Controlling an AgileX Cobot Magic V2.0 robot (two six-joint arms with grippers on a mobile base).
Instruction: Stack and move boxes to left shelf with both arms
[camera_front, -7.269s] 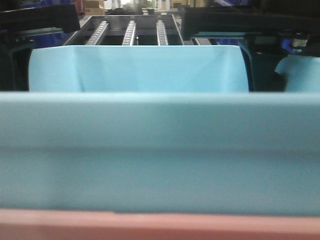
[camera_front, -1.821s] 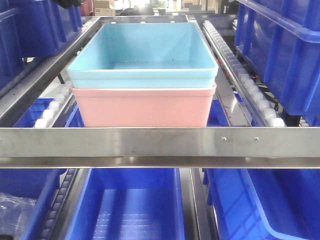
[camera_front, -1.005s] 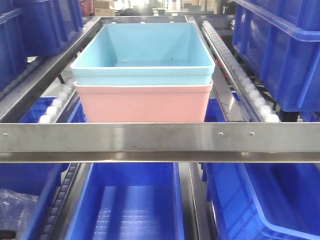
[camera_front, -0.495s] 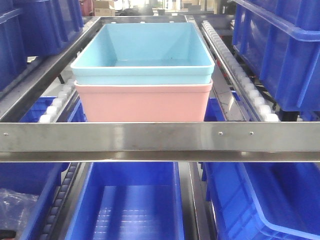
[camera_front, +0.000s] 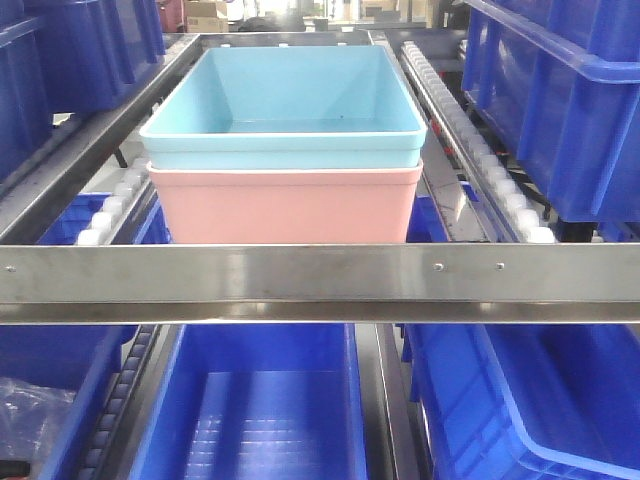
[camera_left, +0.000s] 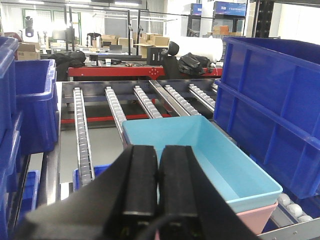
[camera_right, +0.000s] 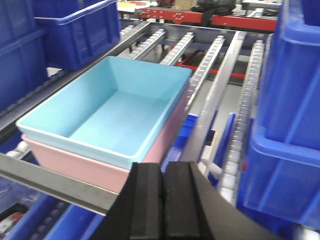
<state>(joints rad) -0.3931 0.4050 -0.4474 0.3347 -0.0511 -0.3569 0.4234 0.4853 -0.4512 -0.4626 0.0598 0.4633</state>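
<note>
The sky blue box (camera_front: 285, 110) sits nested in the salmon pink box (camera_front: 285, 205), and the stack rests on the steel shelf behind its flat front bar (camera_front: 320, 282). In the left wrist view the blue box (camera_left: 210, 155) lies ahead and to the right of my left gripper (camera_left: 159, 150), with a strip of the pink box (camera_left: 257, 217) under it. My right gripper (camera_right: 163, 167) hangs near the front bar, right of the stacked blue box (camera_right: 110, 107) and pink box (camera_right: 75, 162). Both grippers are shut with nothing between the fingers and touch neither box.
Dark blue ribbed bins stand on both sides: left (camera_front: 60, 60) and right (camera_front: 560, 100). More blue bins (camera_front: 265, 410) sit on the level below. White roller rails (camera_front: 480, 150) flank the stack. Empty roller lanes (camera_left: 80, 130) run back from the boxes.
The stacked boxes rest on the shelf in the same place as half a second ago. Seven seconds ago they filled the view between the arms; now the arms are out of the front view.
</note>
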